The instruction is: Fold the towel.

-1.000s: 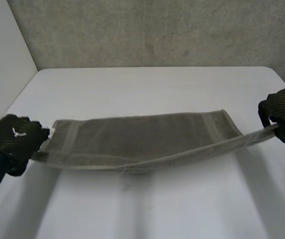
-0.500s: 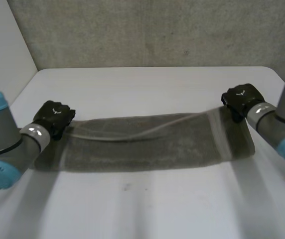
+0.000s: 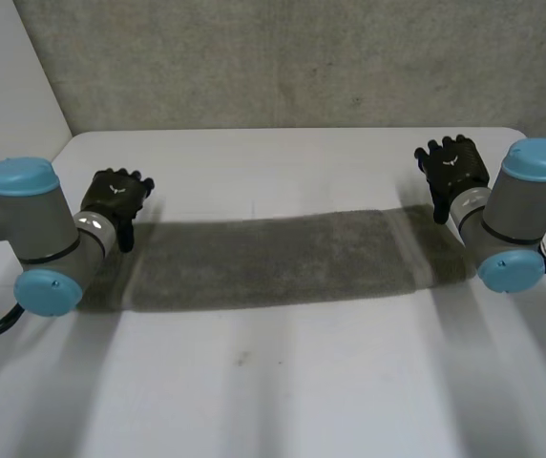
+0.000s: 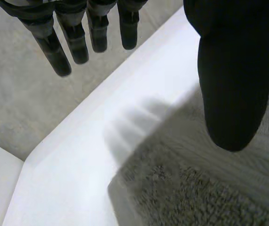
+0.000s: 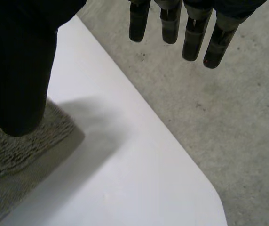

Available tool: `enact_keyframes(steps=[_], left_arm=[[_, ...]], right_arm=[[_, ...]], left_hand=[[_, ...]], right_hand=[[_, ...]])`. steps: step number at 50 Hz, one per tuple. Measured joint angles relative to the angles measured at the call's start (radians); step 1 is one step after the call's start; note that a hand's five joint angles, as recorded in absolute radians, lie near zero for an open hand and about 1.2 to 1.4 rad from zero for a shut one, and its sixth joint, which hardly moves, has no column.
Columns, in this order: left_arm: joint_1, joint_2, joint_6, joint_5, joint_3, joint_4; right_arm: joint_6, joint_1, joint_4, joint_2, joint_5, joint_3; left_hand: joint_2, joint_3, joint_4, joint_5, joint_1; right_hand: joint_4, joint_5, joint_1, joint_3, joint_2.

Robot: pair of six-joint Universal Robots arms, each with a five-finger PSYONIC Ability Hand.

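Note:
A grey-brown towel (image 3: 283, 258) lies flat on the white table (image 3: 283, 382) as a long folded strip running left to right. My left hand (image 3: 115, 196) hovers just past the towel's far left corner, open, its fingers (image 4: 73, 44) straight and the thumb (image 4: 228, 84) spread apart, with nothing between them. The towel's corner (image 4: 181, 188) lies under that thumb. My right hand (image 3: 454, 167) is above the far right corner, open too, fingers (image 5: 191, 40) straight and the thumb (image 5: 17, 80) apart over the towel's corner (image 5: 21, 141).
The table's far edge (image 3: 292, 131) meets a grey concrete wall (image 3: 302, 57). A white side wall (image 3: 6, 114) stands at the left. Both arms reach over the table beside the towel's ends.
Both hands carried the towel's near edge over to the far edge, laying it down folded. They then let go and their fingers opened.

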Motion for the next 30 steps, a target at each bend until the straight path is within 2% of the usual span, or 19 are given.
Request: enact_keyframes(steps=[7, 16, 18, 21, 26, 30], left_arm=[[-0.008, 0.115, -0.018, 0.002, -0.058, -0.002], [-0.007, 0.385, -0.022, 0.009, -0.312, 0.014], [-0.007, 0.419, -0.025, 0.009, -0.357, 0.023], [-0.007, 0.484, -0.039, 0.009, -0.463, 0.056], [-0.005, 0.549, -0.101, 0.01, -0.602, 0.141], [-0.004, 0.573, -0.161, 0.011, -0.676, 0.195]], right_arm=[[0.034, 0.006, 0.002, -0.121, 0.001, 0.071], [0.086, -0.005, 0.023, -0.397, -0.012, 0.34], [0.087, -0.007, 0.031, -0.421, -0.013, 0.374], [0.088, -0.024, 0.062, -0.48, -0.02, 0.481], [0.085, -0.058, 0.083, -0.498, -0.055, 0.594], [0.083, -0.08, 0.074, -0.483, -0.105, 0.638]], left_hand=[[-0.058, -0.064, -0.06, -0.049, -0.057], [-0.066, -0.071, -0.068, -0.053, -0.064], [-0.067, -0.072, -0.068, -0.053, -0.064], [-0.067, -0.072, -0.068, -0.053, -0.064], [-0.067, -0.072, -0.068, -0.053, -0.064], [-0.067, -0.072, -0.068, -0.053, -0.064]], right_hand=[[-0.028, -0.007, -0.03, -0.028, -0.027], [-0.031, -0.007, -0.034, -0.031, -0.029], [-0.031, -0.007, -0.034, -0.031, -0.029], [0.031, -0.005, 0.067, 0.04, 0.047], [0.282, 0.242, 0.35, 0.289, 0.289], [0.336, 0.296, 0.409, 0.346, 0.346]])
